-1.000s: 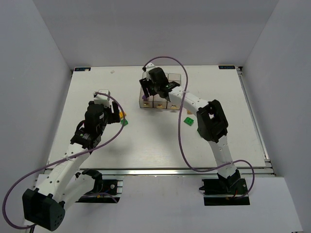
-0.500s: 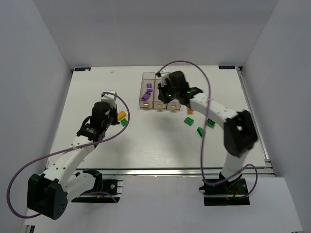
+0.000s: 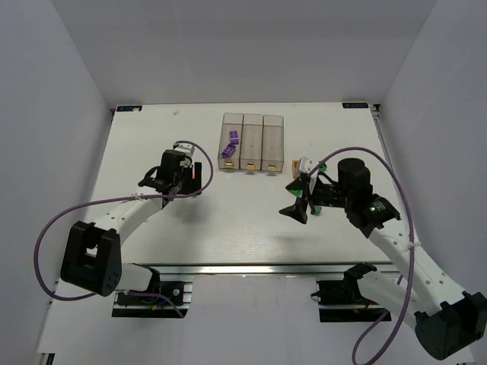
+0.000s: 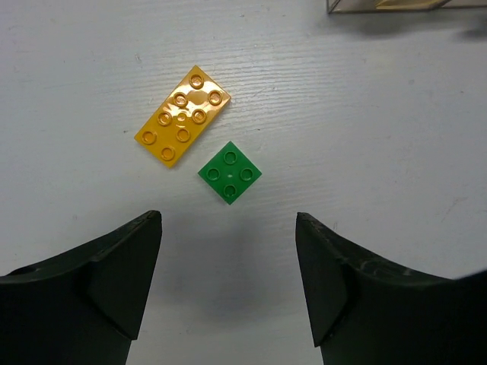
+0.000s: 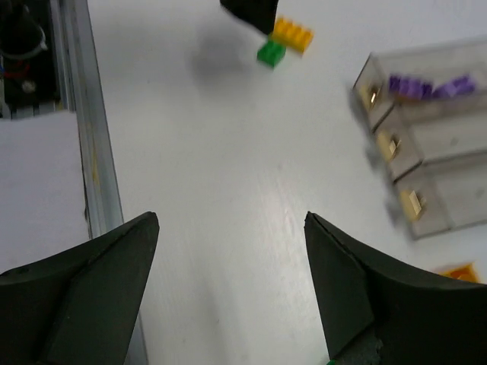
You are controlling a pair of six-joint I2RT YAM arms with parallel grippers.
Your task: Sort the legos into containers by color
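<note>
**Pick stage: both grippers empty, left one lined up over a green brick**

Top view: I've got the three bins (image 3: 253,115) at the far middle of the table (image 3: 152,129). Purple bricks (image 3: 230,144) sit in the left bin; the other two look empty. The left gripper (image 3: 196,179) hangs left of the bins. The right gripper (image 3: 297,199) hangs right of them, near the green bricks (image 3: 316,207), which are partly hidden. A second orange brick (image 3: 296,163) lies just beside the right bin's near end.

Left wrist: the left gripper (image 4: 228,220) has its jaws spread wide with nothing between them. The green brick (image 4: 230,172) lies flat on the table just ahead of the gap. The orange brick (image 4: 183,114) is close beside it, nearly corner to corner. My call is that green is the next pick: drop straight down and close without nudging the orange one. There's bare table all round, and a bin corner shows well off at top right.

Right wrist: the right gripper (image 5: 230,220) is also spread and empty, and the picture is blurred. The bins (image 5: 426,152) with the purple bricks (image 5: 426,85) are off to the right. The rail (image 5: 84,137) at the table edge runs down the left. There's lots of open table, but I'd keep clear of that rail and the bin walls.
</note>
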